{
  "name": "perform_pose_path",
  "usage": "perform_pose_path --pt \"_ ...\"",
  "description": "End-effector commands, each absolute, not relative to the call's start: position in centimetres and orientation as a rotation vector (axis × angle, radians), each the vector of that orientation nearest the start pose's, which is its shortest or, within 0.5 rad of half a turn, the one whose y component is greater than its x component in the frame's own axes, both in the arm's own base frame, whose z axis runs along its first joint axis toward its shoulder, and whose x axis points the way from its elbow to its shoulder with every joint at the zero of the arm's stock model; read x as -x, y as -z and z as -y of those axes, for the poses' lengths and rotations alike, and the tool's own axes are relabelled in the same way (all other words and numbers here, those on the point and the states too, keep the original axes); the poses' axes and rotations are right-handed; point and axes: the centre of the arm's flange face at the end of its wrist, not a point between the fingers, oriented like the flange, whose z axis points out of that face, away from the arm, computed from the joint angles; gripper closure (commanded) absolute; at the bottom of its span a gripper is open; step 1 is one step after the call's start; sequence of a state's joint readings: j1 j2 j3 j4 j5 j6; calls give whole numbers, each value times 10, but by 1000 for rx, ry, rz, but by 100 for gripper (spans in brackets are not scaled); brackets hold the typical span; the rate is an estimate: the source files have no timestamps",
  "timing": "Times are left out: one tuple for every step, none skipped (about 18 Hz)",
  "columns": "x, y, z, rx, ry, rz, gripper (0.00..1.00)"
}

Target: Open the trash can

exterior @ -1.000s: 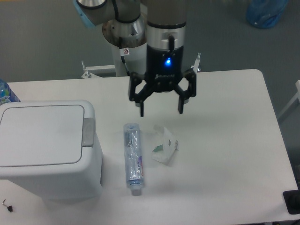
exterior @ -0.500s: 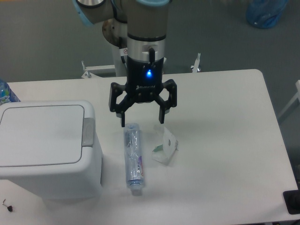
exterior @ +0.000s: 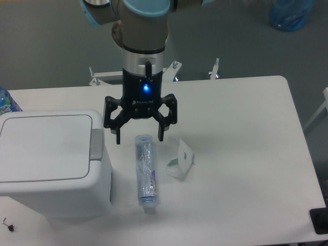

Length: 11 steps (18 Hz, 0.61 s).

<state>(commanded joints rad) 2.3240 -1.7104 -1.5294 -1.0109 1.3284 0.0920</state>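
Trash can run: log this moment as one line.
tool: open, empty, above table | trash can: lid closed, push tab untouched | bottle, wrapper: lying on table | phase: approach

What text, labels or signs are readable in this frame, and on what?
None can be read.
Crushed bottle: coloured label print, too blurred to read.
Crumpled wrapper: small green mark, no legible text.
Gripper: faint lettering under its blue light, too small to read.
Trash can: no markings visible on the lid or push tab.
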Motion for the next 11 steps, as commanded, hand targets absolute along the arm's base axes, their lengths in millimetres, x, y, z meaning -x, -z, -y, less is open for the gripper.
perform_pose_path --pt "284 -501 -532 2509 38 782 0" --pt "283 -498 -535 2513 44 782 0" --pt "279 -497 -538 2519 46 770 0" --pt "278 -495 -540 2524 49 763 0" --pt "277 -494 -540 2525 51 766 0" --pt "275 -494 -541 2528 51 761 0" --pt "275 -494 -541 2528 51 761 0" --pt "274 -494 -541 2528 51 759 0" --pt "273 -494 -542 2529 52 757 0" --pt "273 -494 -542 2529 52 757 0" --pt "273 -494 -542 2529 52 757 0"
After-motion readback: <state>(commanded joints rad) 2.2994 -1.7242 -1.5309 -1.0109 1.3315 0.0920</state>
